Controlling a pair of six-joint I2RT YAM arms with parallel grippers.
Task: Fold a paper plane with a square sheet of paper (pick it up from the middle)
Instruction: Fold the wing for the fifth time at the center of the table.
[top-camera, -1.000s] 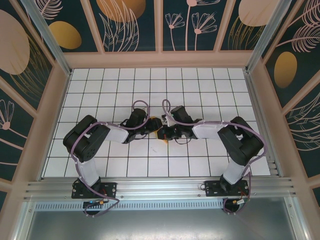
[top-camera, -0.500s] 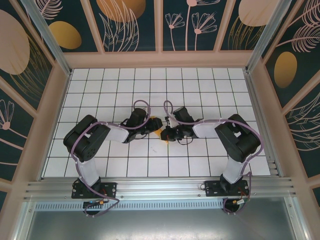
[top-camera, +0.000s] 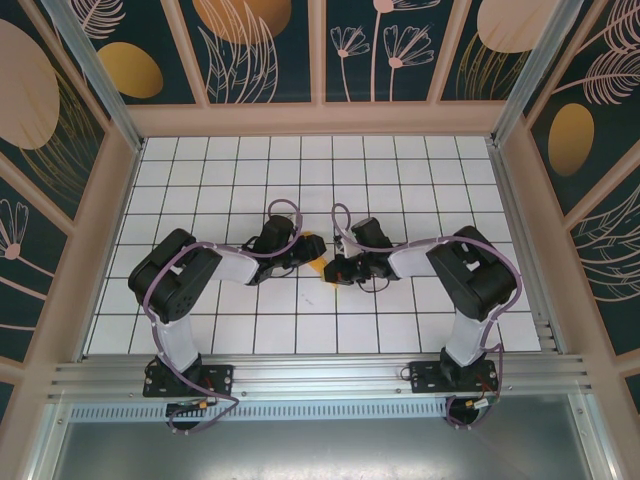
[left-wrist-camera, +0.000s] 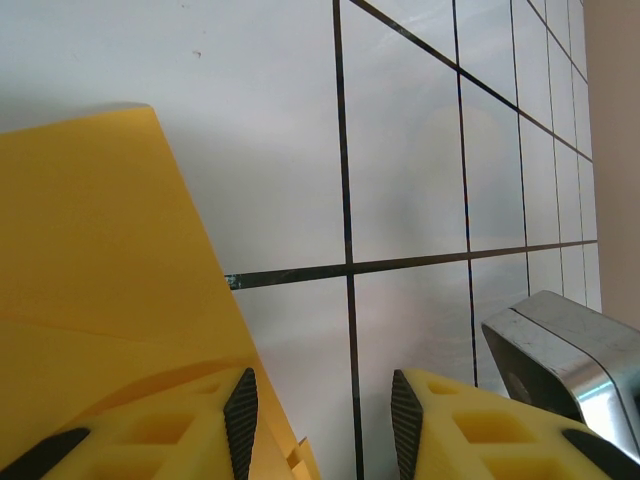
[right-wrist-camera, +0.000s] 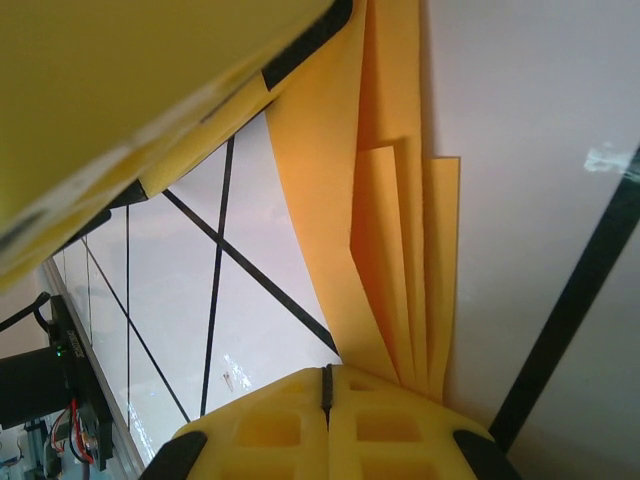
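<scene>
- Dark teal wall panels (top-camera: 40, 150) with pale leaves and orange discs stood at the left of the white tiled tabletop (top-camera: 200, 180).
- The left arm (top-camera: 175, 285) bent inward from its base, with a purple cable (top-camera: 283, 207) looped over its wrist.
- The left gripper (left-wrist-camera: 322, 420) was released, its yellow fingers apart with bare tile between them. A silver metal block (left-wrist-camera: 565, 350) sat just beside its right finger.
- The sheet of paper (top-camera: 316, 258) lay at the middle of the tabletop between the two grippers, which hid most of it from above. It was folded into several layers and lay against the left gripper's left finger.
- A blurred yellow bar (right-wrist-camera: 130, 100) with a black edge crossed over the sheet's upper part.
- The right gripper (right-wrist-camera: 325, 420) was clenched, fingers meeting. The folded layers touched its right finger; I could not tell whether any layer was pinched.
- The right arm (top-camera: 475, 280) bent inward likewise.
</scene>
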